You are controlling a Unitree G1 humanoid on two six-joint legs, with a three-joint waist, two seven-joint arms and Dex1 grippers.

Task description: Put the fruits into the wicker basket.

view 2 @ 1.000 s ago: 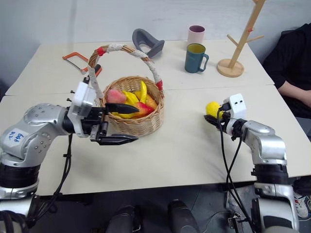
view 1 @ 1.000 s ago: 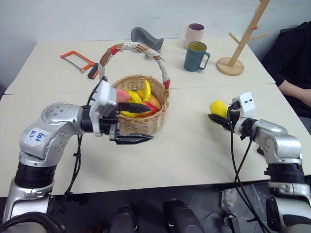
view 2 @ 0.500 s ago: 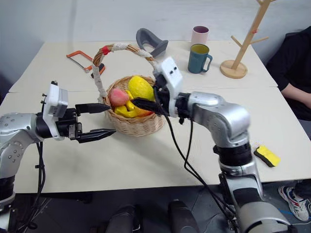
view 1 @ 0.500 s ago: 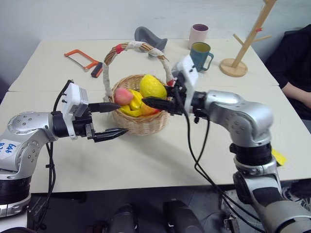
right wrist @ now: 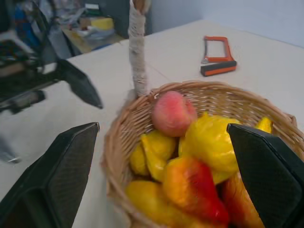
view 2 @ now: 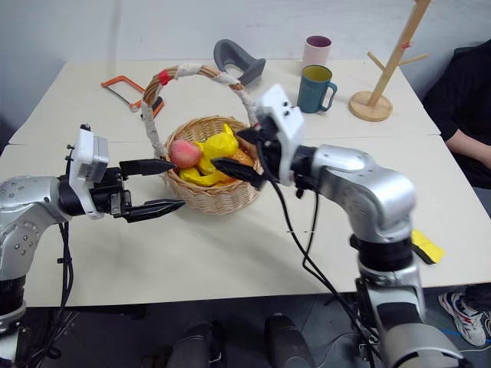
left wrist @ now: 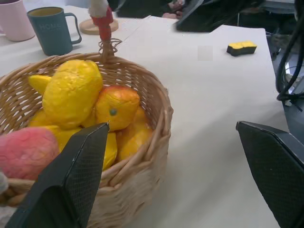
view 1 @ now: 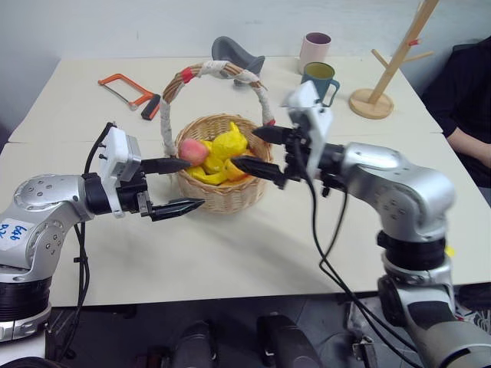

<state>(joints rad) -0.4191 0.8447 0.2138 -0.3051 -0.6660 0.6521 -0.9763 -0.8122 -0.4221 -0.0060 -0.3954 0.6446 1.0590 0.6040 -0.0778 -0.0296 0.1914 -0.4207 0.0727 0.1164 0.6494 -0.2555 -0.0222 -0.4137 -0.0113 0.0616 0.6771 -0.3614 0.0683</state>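
Since a second ago the lemon (view 1: 230,142) has gone from the right gripper (view 1: 257,150) at the table's 3 o'clock edge into the wicker basket (view 1: 222,195), and that gripper now hangs over the basket's 3 o'clock rim, fingers spread and empty. One pink peach (view 1: 193,150), a red-and-yellow mango (right wrist: 190,183) and other yellow fruits lie inside. The left gripper (view 1: 175,185), also spread and empty, sits at the basket's 9 o'clock; two mugs (view 1: 318,77) stand at 1 o'clock.

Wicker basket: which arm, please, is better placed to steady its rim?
Left, probably: the left gripper is open beside the wicker basket's rim, while the right gripper hangs open above the fruits.
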